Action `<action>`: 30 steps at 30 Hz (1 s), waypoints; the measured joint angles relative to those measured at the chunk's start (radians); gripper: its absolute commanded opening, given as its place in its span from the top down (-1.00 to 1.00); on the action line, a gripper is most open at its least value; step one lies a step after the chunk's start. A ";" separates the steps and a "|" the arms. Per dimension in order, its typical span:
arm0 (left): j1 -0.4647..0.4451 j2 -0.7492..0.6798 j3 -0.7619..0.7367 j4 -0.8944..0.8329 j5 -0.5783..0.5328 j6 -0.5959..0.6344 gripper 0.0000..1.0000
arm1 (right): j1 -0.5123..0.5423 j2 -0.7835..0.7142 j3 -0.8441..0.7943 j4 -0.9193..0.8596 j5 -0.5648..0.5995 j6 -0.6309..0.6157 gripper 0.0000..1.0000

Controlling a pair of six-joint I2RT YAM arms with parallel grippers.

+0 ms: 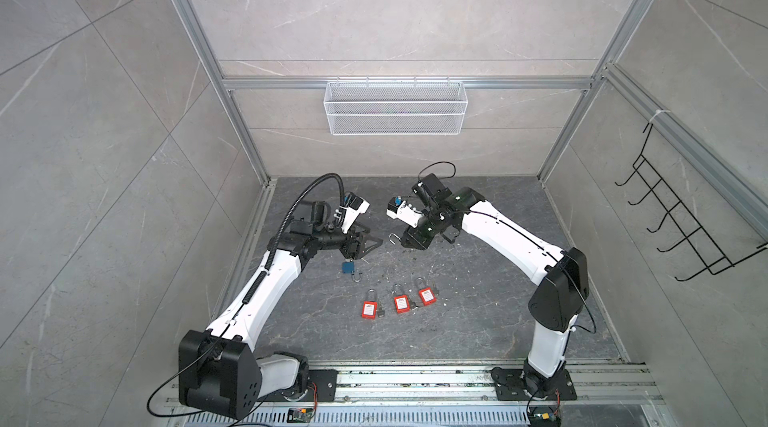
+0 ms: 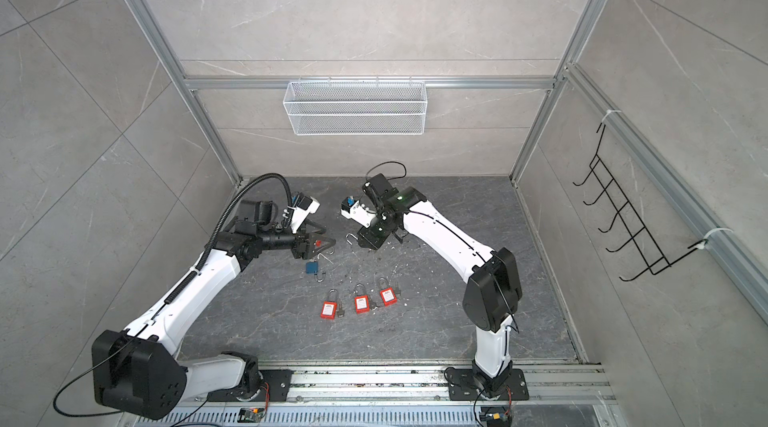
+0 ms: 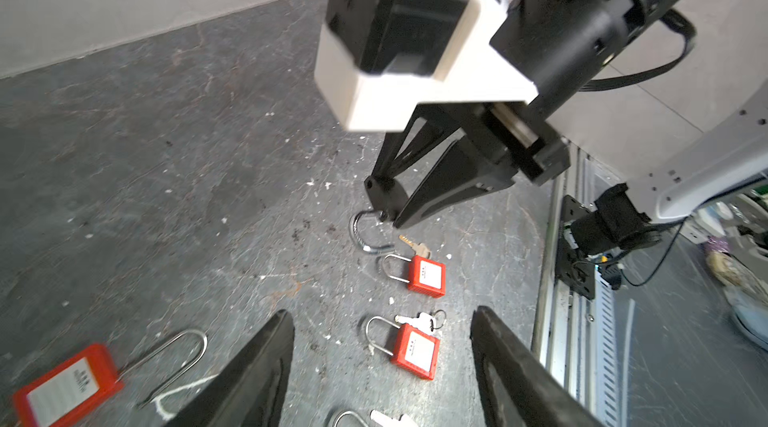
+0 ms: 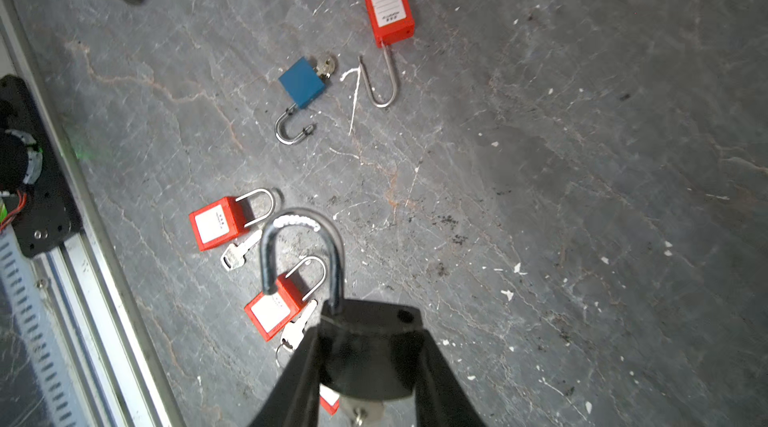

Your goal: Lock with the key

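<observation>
My right gripper (image 4: pixel 368 333) is shut on the body of a black padlock (image 4: pixel 365 362), held off the floor. Its steel shackle (image 4: pixel 299 238) stands open at one end, and a silver key (image 4: pixel 361 412) shows under the body. In both top views this gripper (image 1: pixel 405 240) (image 2: pixel 368 240) is mid-floor, facing my left gripper (image 1: pixel 368 246) (image 2: pixel 322 244). The left gripper (image 3: pixel 382 312) is open and holds nothing. Below it on the floor lie a red padlock (image 3: pixel 66 383) with a long open shackle and a blue padlock (image 1: pixel 348 267) (image 4: pixel 302 82), also open.
Three small red padlocks (image 1: pixel 368 309) (image 1: pixel 401 303) (image 1: pixel 427 296) with keys lie in a row nearer the front. A white wire basket (image 1: pixel 395 107) hangs on the back wall and a black hook rack (image 1: pixel 673 221) on the right wall. The arms' base rail (image 1: pixel 415 379) runs along the front.
</observation>
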 measured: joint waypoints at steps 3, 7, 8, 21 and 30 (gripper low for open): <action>-0.021 0.026 0.007 0.005 0.035 -0.013 -0.32 | 0.000 -0.026 -0.014 -0.012 -0.003 -0.021 0.53; -0.037 0.051 0.008 0.005 0.047 -0.039 0.00 | 0.000 -0.062 -0.018 -0.013 -0.002 -0.034 0.55; -0.040 0.056 0.008 0.010 0.047 -0.047 0.00 | 0.001 -0.071 -0.022 -0.011 0.000 -0.038 0.55; -0.080 0.097 0.009 0.087 0.055 -0.164 0.05 | 0.048 -0.132 -0.095 0.031 0.090 -0.070 0.56; -0.103 0.131 0.019 0.081 0.069 -0.179 0.29 | 0.071 -0.164 -0.096 0.063 0.139 -0.086 0.57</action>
